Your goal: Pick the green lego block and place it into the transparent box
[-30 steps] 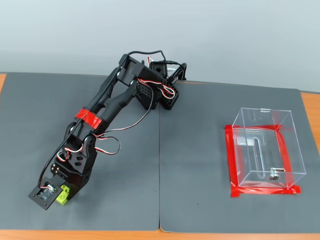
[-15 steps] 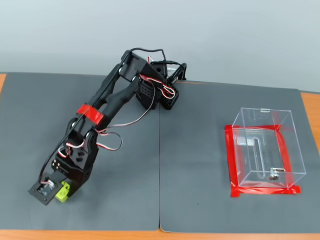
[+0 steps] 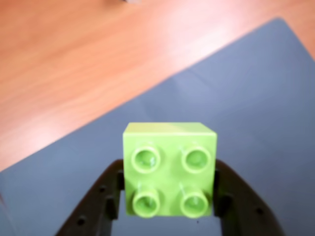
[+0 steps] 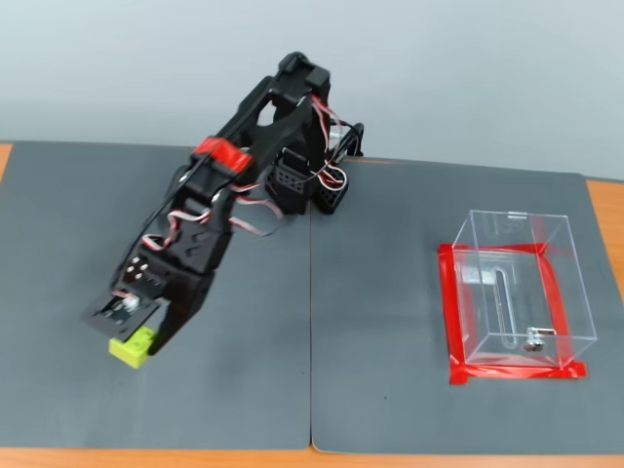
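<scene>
The green lego block [image 3: 170, 169] fills the lower middle of the wrist view, studs facing the camera, clamped between my two black fingers [image 3: 96, 206]. My gripper [image 3: 167, 196] is shut on it. In the fixed view the block [image 4: 132, 345] hangs at the tip of my gripper [image 4: 136, 341], lifted off the grey mat at the left front. The transparent box [image 4: 517, 288] stands far to the right on the mat, framed by red tape, with a slot and a small metal piece at its bottom.
The arm's base [image 4: 312, 180] sits at the back centre of the grey mat [image 4: 380, 322]. A seam runs down the mat's middle. Orange wooden table [image 3: 74, 59] shows beyond the mat's edge in the wrist view.
The arm has risen and folded back toward its base, lifting the block off the mat and carrying it slightly up and right in the fixed view.
</scene>
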You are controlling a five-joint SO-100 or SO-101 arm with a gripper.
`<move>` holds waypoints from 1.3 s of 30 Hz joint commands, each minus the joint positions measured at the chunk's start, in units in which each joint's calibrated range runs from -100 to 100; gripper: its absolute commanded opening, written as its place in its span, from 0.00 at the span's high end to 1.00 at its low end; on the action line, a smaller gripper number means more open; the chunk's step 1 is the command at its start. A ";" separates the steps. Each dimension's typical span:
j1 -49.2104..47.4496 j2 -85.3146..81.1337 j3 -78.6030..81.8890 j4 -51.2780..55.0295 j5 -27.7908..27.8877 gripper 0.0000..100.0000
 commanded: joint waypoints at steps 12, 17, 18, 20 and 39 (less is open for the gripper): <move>-17.94 -17.68 1.41 10.54 -0.02 0.88; -25.85 -20.30 1.41 12.80 -0.02 0.88; -27.42 -20.64 1.50 12.80 -0.02 0.88; -30.47 -21.24 1.50 12.80 -0.02 0.88; -67.03 -20.47 2.14 14.79 -3.36 0.88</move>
